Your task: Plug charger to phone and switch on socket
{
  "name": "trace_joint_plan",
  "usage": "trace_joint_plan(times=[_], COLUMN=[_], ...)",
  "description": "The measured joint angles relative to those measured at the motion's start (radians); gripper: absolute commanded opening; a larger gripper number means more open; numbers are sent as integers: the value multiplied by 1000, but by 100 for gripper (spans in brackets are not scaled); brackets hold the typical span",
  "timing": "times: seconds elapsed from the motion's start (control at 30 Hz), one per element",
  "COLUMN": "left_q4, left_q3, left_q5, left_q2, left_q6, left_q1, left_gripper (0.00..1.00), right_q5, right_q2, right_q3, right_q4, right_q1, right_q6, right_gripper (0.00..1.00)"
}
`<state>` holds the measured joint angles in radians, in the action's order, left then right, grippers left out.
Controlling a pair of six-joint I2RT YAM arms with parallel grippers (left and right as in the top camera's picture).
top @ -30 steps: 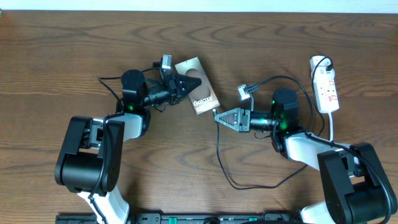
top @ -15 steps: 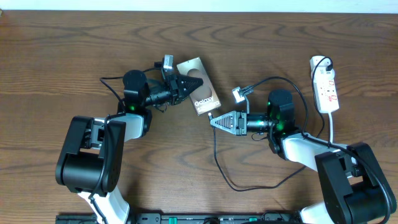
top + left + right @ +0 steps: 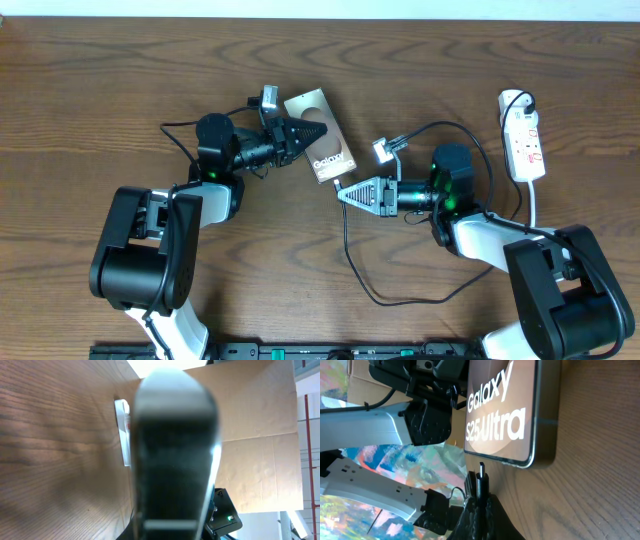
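Observation:
The phone (image 3: 330, 155), a brown slab with white "Galaxy" lettering, is held up off the table, at the centre. My left gripper (image 3: 309, 132) is shut on its left edge; in the left wrist view the phone (image 3: 172, 460) fills the middle edge-on. My right gripper (image 3: 343, 193) is shut on the charger plug just below the phone's lower end. In the right wrist view the black plug tip (image 3: 481, 471) points at the phone's (image 3: 502, 410) bottom edge with a small gap. The charger cable (image 3: 378, 294) loops toward the table's front. The socket (image 3: 524, 135), a white power strip, lies at the far right.
The strip's thick white cord (image 3: 534, 205) runs down beside my right arm. The strip also shows small in the left wrist view (image 3: 122, 430). The black cable (image 3: 470, 130) arcs over my right arm to the strip's top end.
My right gripper has moved left with the plug, closing on the phone's lower end, and has barely moved in the last half second. The left gripper and the phone have stayed put.

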<state>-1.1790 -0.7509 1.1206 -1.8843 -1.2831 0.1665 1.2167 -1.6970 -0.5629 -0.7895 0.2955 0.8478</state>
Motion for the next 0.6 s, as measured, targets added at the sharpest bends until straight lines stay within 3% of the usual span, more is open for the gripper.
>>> trace_joint_plan(times=[0.6], left_q4=[0], left_q3=[0], left_q5=[3], left_q2=[0], left_q6=[0], left_q1=[0], left_gripper=[7], right_q5=[-3], right_q2=[0], right_q3=[0], right_q4=[3], right_q1=[-11], right_q6=[0], right_gripper=[1])
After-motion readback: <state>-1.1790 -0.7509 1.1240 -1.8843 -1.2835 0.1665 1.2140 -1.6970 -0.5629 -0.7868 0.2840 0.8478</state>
